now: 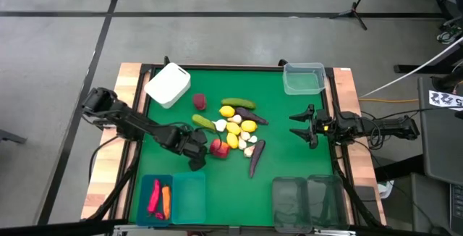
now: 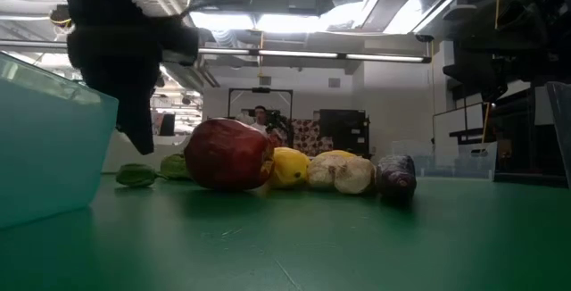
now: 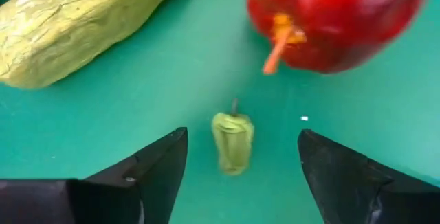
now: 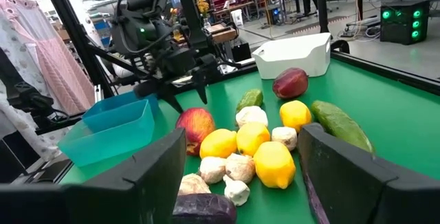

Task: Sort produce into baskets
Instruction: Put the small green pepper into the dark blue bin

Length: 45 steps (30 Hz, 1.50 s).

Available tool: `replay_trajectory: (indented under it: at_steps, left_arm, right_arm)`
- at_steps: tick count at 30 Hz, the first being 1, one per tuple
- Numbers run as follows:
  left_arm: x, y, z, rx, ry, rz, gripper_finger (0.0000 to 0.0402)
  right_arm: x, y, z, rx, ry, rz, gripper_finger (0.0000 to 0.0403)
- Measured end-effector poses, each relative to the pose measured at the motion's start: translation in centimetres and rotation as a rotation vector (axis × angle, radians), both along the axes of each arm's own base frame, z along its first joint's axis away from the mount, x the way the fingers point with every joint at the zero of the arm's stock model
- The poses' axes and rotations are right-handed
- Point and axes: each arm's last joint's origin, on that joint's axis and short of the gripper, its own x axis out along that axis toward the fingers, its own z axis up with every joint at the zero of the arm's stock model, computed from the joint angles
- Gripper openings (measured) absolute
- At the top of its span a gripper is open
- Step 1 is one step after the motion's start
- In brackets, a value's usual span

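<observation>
The produce lies in a pile [image 1: 235, 126] mid-table: lemons, garlic bulbs, cucumbers and eggplants. My left gripper [image 1: 197, 151] is open, just left of a red pepper [image 1: 219, 148]. In the left wrist view its fingers [image 3: 242, 133] stand on either side of a small green pepper [image 3: 232, 141] that lies on the mat, without touching it. The red pepper [image 3: 330, 18] and a green cucumber [image 3: 75, 18] lie just beyond it. My right gripper [image 1: 298, 124] is open and empty at the table's right side, facing the pile [image 4: 254, 145].
A white box [image 1: 168, 85] stands at the far left and a clear tub [image 1: 304, 78] at the far right. Two teal bins [image 1: 173, 198] stand at the near left; one holds a red pepper and a carrot [image 1: 166, 201]. Two dark clear bins [image 1: 307, 200] stand at the near right.
</observation>
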Motion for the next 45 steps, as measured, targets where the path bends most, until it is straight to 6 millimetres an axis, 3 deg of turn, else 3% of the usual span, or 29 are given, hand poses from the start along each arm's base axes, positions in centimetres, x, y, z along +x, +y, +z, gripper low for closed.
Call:
replay_trajectory:
  at_steps: [16,30,45]
  left_arm:
    - [-1.5,1.0,-3.2,-0.016,-0.012,0.045,0.0274]
    - [-1.5,1.0,-3.5,-0.029,-0.033,0.055,0.0151]
    - [-1.7,1.1,-2.7,-0.056,-0.074,0.102,0.0082]
  right_arm:
    - [0.0,0.0,0.0,0.000,0.002,0.008,0.0280]
    - [0.0,0.0,0.0,0.000,0.002,0.008,0.0280]
    - [0.0,0.0,0.0,0.000,0.002,0.008,0.0280]
